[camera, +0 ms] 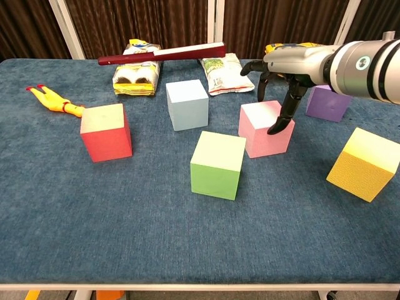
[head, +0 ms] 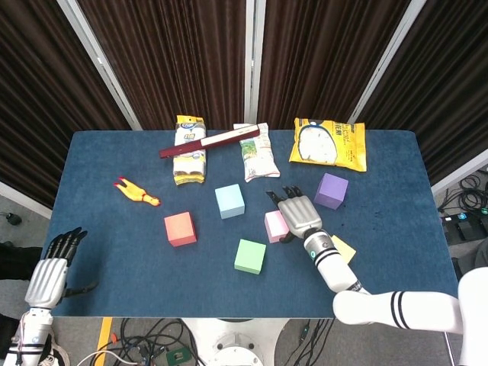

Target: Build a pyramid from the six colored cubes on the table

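My right hand (head: 299, 216) (camera: 284, 69) lies over the pink cube (head: 273, 226) (camera: 262, 131), fingers draped behind it and one dark fingertip (camera: 277, 127) pressing its top right edge. The cube stands on the cloth. Around it are the green cube (head: 249, 256) (camera: 217, 164), light blue cube (head: 229, 201) (camera: 187, 104), red cube (head: 180, 229) (camera: 106, 132), purple cube (head: 331, 191) (camera: 328, 103) and yellow cube (head: 343, 248) (camera: 364, 164), all apart from one another. My left hand (head: 49, 274) hangs off the table's front left corner, fingers apart, holding nothing.
Along the back of the blue table (head: 114, 252) lie snack packs (head: 190, 156) (head: 257, 156), a dark red stick (head: 207, 142) across them, and a yellow bag (head: 328, 143). A rubber chicken (head: 137, 192) lies at the left.
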